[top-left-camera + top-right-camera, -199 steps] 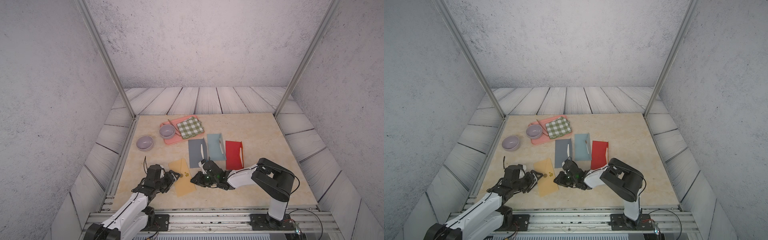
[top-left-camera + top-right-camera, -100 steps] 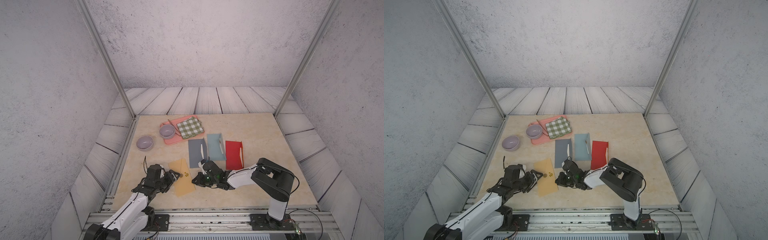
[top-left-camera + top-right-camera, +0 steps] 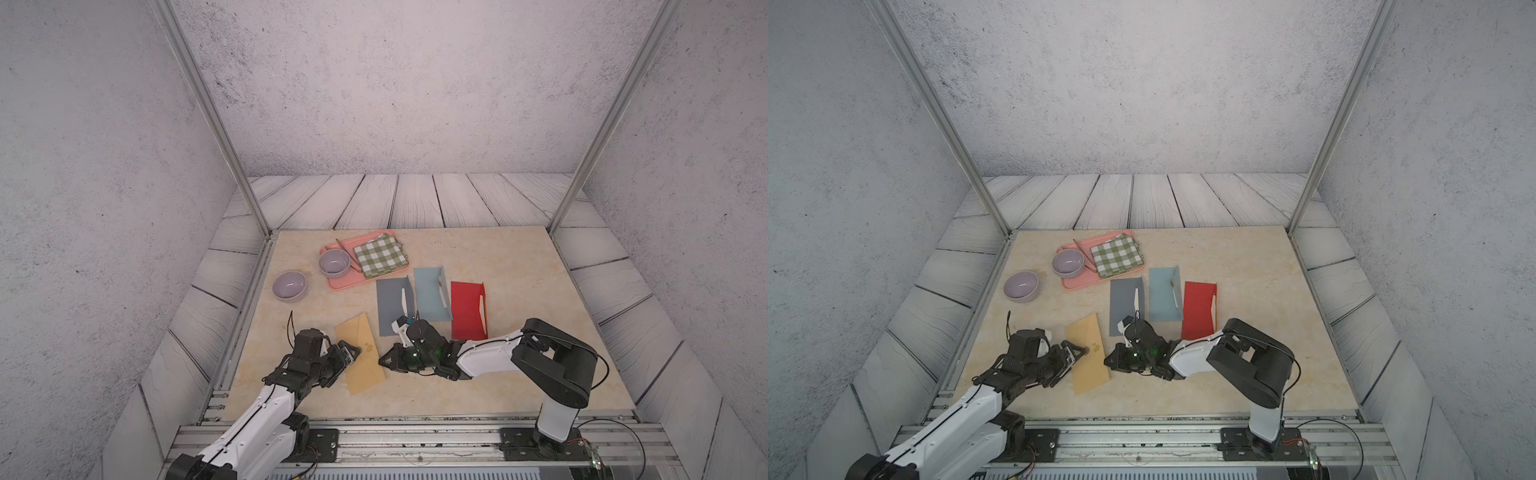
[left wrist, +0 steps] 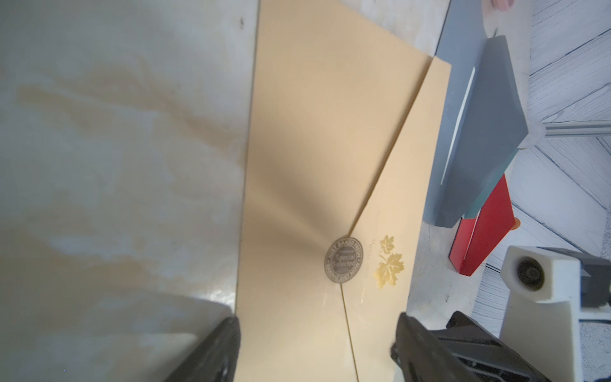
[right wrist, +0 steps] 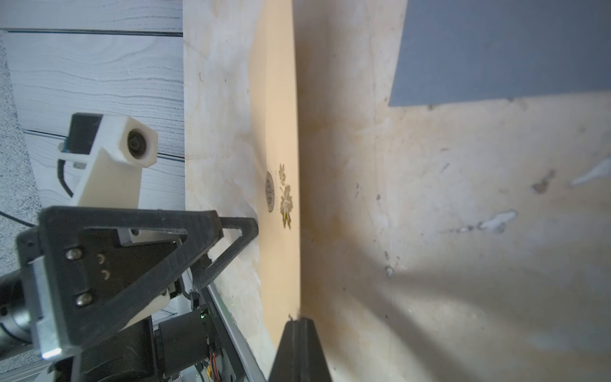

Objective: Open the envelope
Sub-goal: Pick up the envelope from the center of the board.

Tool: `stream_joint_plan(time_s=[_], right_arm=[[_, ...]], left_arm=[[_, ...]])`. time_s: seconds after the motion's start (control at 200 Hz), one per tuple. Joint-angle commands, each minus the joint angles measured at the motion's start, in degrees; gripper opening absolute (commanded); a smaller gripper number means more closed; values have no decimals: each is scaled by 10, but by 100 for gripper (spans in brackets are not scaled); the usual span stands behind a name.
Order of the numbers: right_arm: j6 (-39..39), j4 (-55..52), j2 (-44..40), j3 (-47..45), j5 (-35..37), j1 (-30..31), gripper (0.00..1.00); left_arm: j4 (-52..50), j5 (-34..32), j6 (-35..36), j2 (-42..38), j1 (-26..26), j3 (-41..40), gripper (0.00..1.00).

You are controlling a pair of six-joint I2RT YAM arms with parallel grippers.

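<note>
tan envelope (image 3: 366, 370) lies tilted, its right edge raised, and still sealed near the front of the table (image 3: 498, 266), between the two grippers.
the left gripper (image 3: 351, 358) hangs over the envelope's left side with its fingers spread wide, and a round sticker (image 4: 344, 259) holds the flap down. the right gripper (image 3: 384, 361) has its fingers pressed together, tip low at the envelope's right edge; whether it nips the paper cannot be told. a grey envelope (image 3: 390, 305) lies just beyond.

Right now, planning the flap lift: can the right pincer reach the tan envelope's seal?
Probably yes: the shut right pincer sits at the edge of the tan envelope, only bare paper between it and the round seal; the open left pincer hovers opposite.
</note>
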Motion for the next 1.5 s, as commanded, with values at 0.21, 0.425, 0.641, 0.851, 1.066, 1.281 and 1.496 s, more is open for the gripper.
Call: stream_joint_plan(time_s=[0.21,0.425,0.641,0.851,1.066,1.281,1.496], right_arm=[[-11,22,38,39,-40,4,21],[-25,-14,27,42,-21,4,6],[-95,-125,-40,44,36,1,0],[-192,-215,-146,52,37,-27,0],[-252,-235,-251,45,-43,-94,0],[-296,-232,-326,44,-93,-148,0],[-293,-175,-332,52,-191,-183,0]], left_arm=[[-55,6,-15,13,-3,-62,76],[-69,1,-11,11,-3,-55,75],[-112,-3,2,-7,-3,-13,78],[-118,6,-3,-83,-3,65,82],[45,22,-16,-101,-3,129,86],[162,111,33,13,-3,247,90],[258,182,20,120,-3,324,86]])
